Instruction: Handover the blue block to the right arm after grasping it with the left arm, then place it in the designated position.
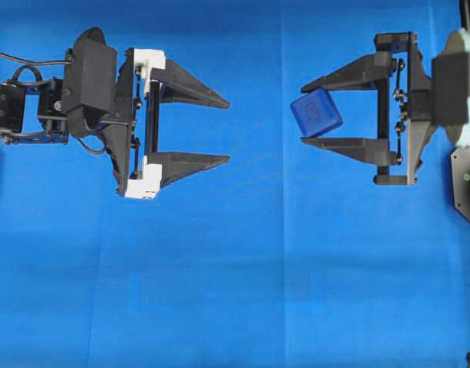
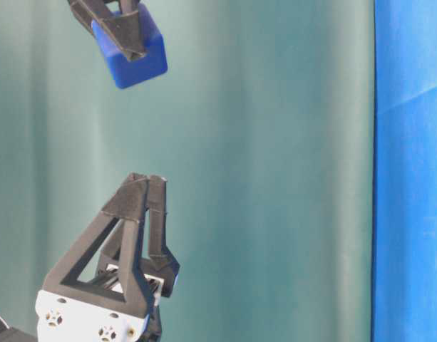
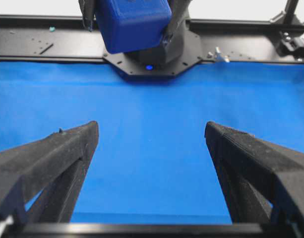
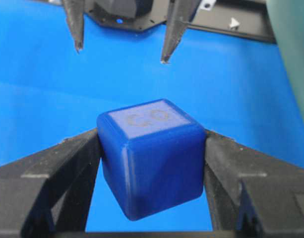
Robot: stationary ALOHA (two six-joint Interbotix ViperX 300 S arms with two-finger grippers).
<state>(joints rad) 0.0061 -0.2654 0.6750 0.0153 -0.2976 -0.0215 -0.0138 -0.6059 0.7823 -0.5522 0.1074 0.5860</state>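
Right gripper [image 1: 302, 112] clamps the blue block [image 1: 316, 113] between its fingertips, held tilted above the blue cloth [image 1: 242, 276]; left gripper [image 1: 228, 130] at block's 9 o'clock, jaws wide, empty.

Robot lab bench, bright blue cloth [image 1: 242, 291] over the table, teal backdrop curtain [image 2: 275, 171], black metal frame [image 3: 52, 42]
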